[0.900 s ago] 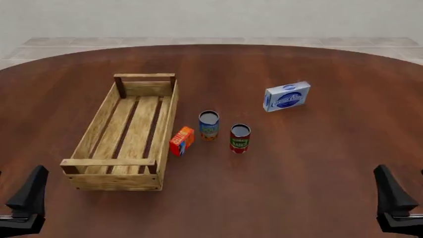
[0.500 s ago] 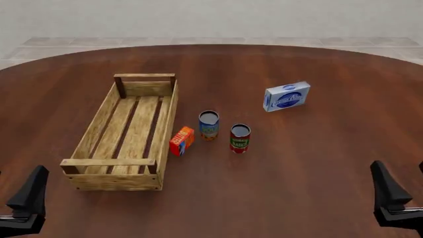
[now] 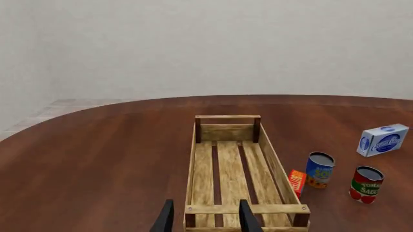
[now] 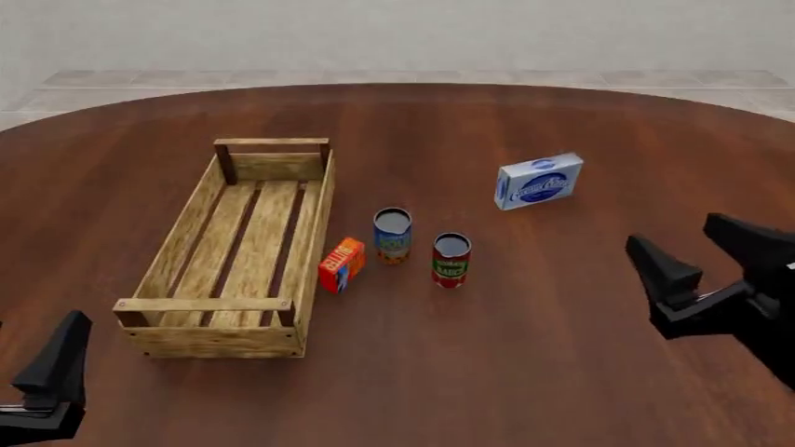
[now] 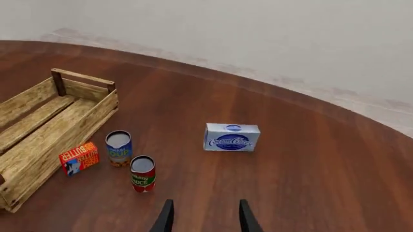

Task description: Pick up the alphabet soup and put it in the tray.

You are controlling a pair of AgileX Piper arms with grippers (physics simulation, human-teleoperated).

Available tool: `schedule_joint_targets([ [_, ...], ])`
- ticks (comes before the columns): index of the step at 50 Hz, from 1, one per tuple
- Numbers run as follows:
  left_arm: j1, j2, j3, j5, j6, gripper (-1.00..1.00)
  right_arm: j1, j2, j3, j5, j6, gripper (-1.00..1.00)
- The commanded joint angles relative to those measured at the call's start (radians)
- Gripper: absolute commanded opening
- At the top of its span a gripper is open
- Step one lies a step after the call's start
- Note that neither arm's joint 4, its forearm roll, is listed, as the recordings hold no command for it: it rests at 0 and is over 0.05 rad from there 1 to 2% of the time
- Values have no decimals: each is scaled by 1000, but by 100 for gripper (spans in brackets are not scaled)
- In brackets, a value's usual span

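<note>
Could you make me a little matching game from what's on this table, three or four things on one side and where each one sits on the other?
Things:
1. alphabet soup
2. red and green can
3. blue and white box
4. orange carton

Places:
A. farthest right, alone
B. against the tray outer wall
C. between carton and other can
D. nearest the right gripper

Pairs: 1-C, 2-D, 3-A, 4-B

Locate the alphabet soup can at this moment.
In the front view the alphabet soup stands upright mid-table, right of the tray, between the orange butter box and the red-labelled can.
</note>
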Motion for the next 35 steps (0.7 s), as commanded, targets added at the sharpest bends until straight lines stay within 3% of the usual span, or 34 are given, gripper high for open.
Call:
schedule_joint_targets([
  [1, 0, 0, 0, 0, 0, 100, 94, 186, -175, 51, -38, 100],
  [3, 0, 0, 0, 0, 0, 100, 105, 221, -210, 65, -44, 100],
  [5, 0, 0, 0, 0, 0, 100, 128, 294, -273, 110, 18, 100],
  [7, 0, 0, 0, 0, 0, 100, 143, 304, -314, 131, -39, 100],
  [9, 0, 0, 0, 0, 0, 100, 175, 349, -379, 179, 3, 100],
  [11, 0, 0, 0, 0, 0, 100, 176, 391, -430, 206, -36, 100],
  [17, 0, 0, 0, 0, 0, 100, 215, 493, -544, 281, -16, 100],
  [22, 0, 0, 0, 0, 0, 100, 276, 593, -647, 347, -34, 100],
  [26, 0, 0, 0, 0, 0, 100, 278, 640, -689, 370, -83, 100],
  [29, 0, 0, 0, 0, 0, 100, 242, 715, -766, 433, -81, 100],
  [30, 0, 0, 0, 0, 0, 100, 288, 723, -784, 445, -34, 100],
  [31, 0, 0, 0, 0, 0, 100, 285, 729, -804, 448, -56, 100],
  [35, 0, 0, 0, 0, 0, 100, 258, 800, -872, 495, -56, 100],
])
